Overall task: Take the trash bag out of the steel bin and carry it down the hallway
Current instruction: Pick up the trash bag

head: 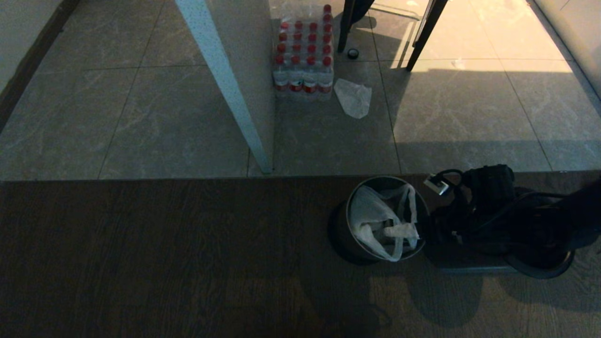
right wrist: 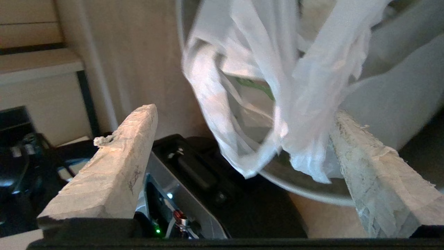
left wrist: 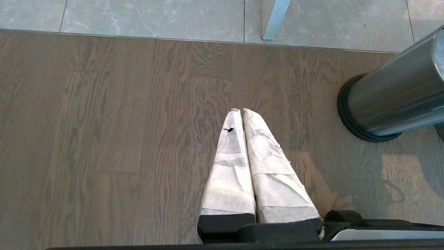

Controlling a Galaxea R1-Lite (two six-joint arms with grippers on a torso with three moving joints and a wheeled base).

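My right pincer (right wrist: 242,139) stood released, its two tape-wrapped fingers (right wrist: 114,163) spread wide apart. In the right wrist view the trash bag (right wrist: 256,86) hung between them, white and crumpled, a strip of green print showing in its folds, with one of its loops close against one of the fingers; I could not tell whether it touched. Neither finger pressed on the plastic.

In the head view the steel bin (head: 342,239) stood upright on the dark wooden floor (head: 164,253), near the edge where the wood met the pale marbled tiles (head: 178,117) of the hallway. The trash bag (head: 375,216) sat inside it, its loop handles draped up and over the bin's rim on the side nearest me. My right arm (head: 493,211) reached in from the right edge of that view, dark and hard to make out, ending just beside the bin.

My left pincer (left wrist: 241,111) was clenched, its taped fingers pressed together with nothing between them, pointing at bare wood. The steel bin (left wrist: 392,100) stood off to one side of it, well apart.

Out on the tiles sat a shrink-wrapped pack of red-capped bottles (head: 304,58), with a flat plain whitish bag (head: 353,97) lying just beside it and a small dark round thing (head: 352,53) near its far corner. A pale slanted post (head: 225,84) crossed the tiles down to the wood's edge
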